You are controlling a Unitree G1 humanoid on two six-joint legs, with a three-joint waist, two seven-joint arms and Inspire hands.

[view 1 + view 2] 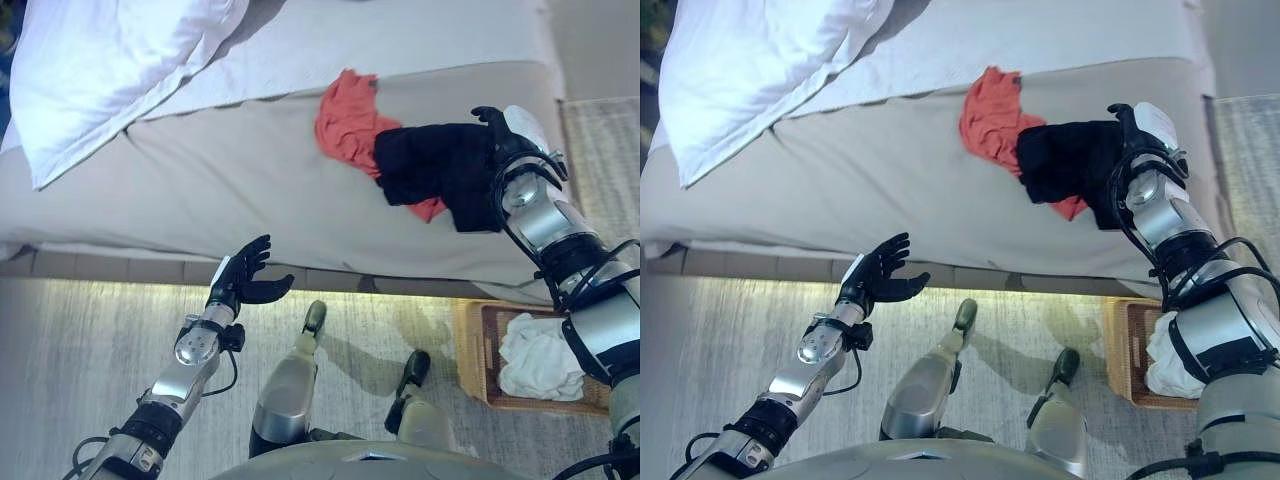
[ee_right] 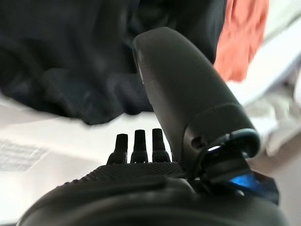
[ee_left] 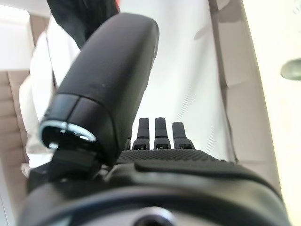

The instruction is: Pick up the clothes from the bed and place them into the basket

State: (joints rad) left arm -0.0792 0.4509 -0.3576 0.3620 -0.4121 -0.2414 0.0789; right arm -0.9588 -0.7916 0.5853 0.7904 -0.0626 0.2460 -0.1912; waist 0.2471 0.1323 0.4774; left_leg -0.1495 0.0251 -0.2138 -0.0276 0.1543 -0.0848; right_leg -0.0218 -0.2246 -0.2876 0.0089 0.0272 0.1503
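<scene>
- Lying on the bed [image 1: 250,180] near its right end, a black garment [image 1: 435,170] is seen partly draped over an orange-red garment [image 1: 345,120]; two pieces of clothing are counted there.
- The right hand [image 1: 500,135] is placed at the black garment's right edge. In the right wrist view the dark cloth fills the space past the thumb, but the fingers [image 2: 136,141] are open, not closed on it.
- For a clean pick, a good fold of the black cloth should be gathered and the lift kept high enough that the trailing hem clears the bed edge; the orange-red piece underneath may be dragged along if the layers cling.
- One wicker basket [image 1: 475,350] is noted on the floor just below the right arm, already holding one white cloth [image 1: 540,355].
- The left hand [image 1: 240,275] is held idle over the floor before the bed, fingers spread and empty.
- One white pillow [image 1: 100,70] is noted at the bed's left end.
</scene>
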